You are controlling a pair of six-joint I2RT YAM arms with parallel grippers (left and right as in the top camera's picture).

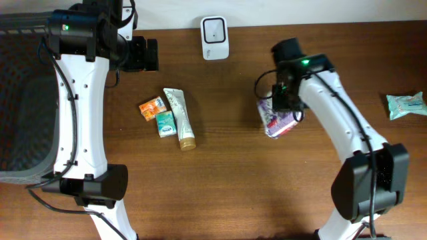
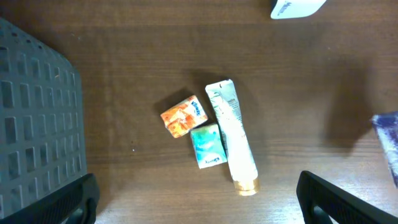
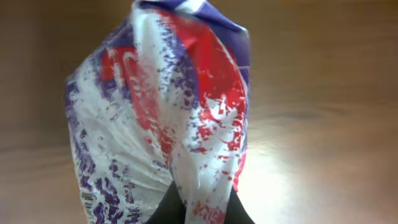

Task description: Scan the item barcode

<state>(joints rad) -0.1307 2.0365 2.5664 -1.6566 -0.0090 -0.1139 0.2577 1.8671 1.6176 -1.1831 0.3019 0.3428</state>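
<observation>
Right jaws tight on packet (image 3: 155, 118); left seemingly wide.

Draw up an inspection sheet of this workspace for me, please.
Surface: wooden table, no spills seen.
Job's things: scanner at the far edge; packet gripped on the right.
Clutter: tube, orange box and teal box clustered together; wipes at far right.
End effectors: left end effector open and empty; right end effector shut on the packet.
Cables: black leads, clear of the items.
Surroundings: basket at left.
</observation>
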